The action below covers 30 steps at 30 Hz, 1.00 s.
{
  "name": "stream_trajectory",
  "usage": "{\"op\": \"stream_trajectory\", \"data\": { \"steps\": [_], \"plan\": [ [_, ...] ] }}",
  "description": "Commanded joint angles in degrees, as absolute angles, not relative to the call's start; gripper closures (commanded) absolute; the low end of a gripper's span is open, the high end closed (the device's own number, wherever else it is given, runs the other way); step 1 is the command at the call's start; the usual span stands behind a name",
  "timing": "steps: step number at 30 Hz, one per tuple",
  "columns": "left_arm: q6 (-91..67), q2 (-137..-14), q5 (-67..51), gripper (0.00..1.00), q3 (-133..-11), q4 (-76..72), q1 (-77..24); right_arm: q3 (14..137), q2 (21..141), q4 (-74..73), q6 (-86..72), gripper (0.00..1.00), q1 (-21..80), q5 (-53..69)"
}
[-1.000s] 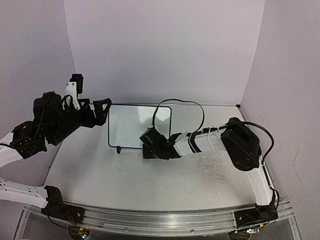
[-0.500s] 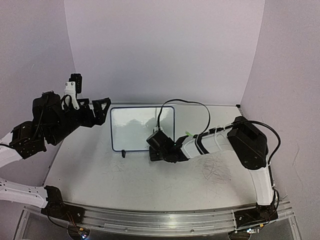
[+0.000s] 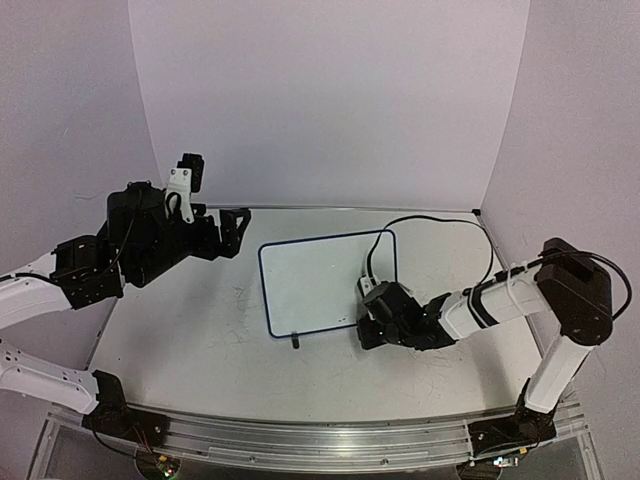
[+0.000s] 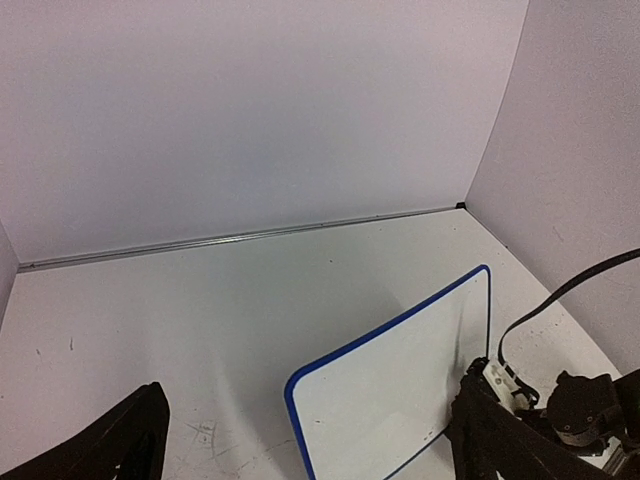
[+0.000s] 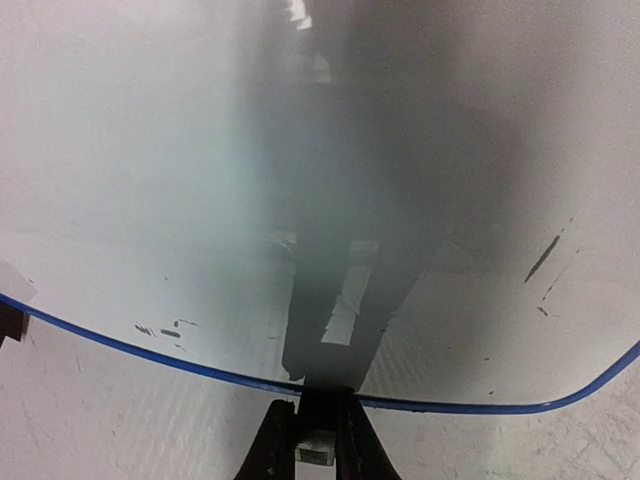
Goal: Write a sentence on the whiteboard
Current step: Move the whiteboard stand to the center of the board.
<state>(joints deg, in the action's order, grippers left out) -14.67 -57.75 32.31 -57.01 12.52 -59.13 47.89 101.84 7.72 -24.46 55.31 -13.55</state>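
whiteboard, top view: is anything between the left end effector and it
Nothing visible stands in the way. The left end effector hangs open to the left of the whiteboard, and only tabletop shows between them. The right end effector is shut on the board's blue rim at its near edge.

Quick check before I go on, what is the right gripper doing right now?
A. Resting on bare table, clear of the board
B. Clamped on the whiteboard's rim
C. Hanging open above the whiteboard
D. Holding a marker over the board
B: in the right wrist view the right gripper has its fingers pinched together on the blue rim of the whiteboard.
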Motion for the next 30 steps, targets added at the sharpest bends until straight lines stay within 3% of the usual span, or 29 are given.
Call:
{"op": "stream_trajectory", "data": {
  "steps": [1,7,11,13,15,18,21,24,27,30],
  "plan": [
    [-13.3,-58.3,30.8,0.01,-60.1,7.4,-59.0,41.7,96.2,8.7,-23.0,1.00,55.6,-11.4],
    [-11.9,-61.0,29.7,0.01,-61.0,7.2,-59.0,37.3,91.9,9.1,-24.1,0.97,56.0,-14.7],
    [-12.2,-61.1,30.1,0.01,-60.9,6.9,-59.0,37.4,89.4,8.7,-23.5,0.75,56.2,-14.6],
    [-12.1,-60.7,30.2,0.01,-60.7,6.7,-58.9,37.8,86.4,8.1,-22.4,0.57,56.7,-15.0],
    [-12.2,-60.5,30.3,0.00,-60.6,6.3,-58.9,38.4,82.9,6.0,-21.8,0.45,56.9,-15.6],
    [-11.9,-60.7,30.6,0.01,-60.6,6.3,-58.9,38.5,73.7,1.5,-21.9,0.37,57.0,-17.6],
    [-11.7,-61.1,30.8,0.01,-60.2,6.2,-58.9,37.3,64.2,-2.3,-22.7,0.33,55.8,-23.6],
    [-11.7,-61.5,30.6,0.01,-60.2,6.1,-58.9,37.9,57.3,-7.0,-23.9,0.33,46.8,-23.5],
    [-11.6,-61.3,30.2,0.01,-60.4,6.1,-58.9,39.0,56.0,-8.6,-22.8,0.32,36.1,-20.4],
    [-11.8,-61.0,29.9,0.01,-60.5,6.0,-58.9,40.8,60.5,-8.5,-21.1,0.32,22.9,-9.7]
  ]
}}
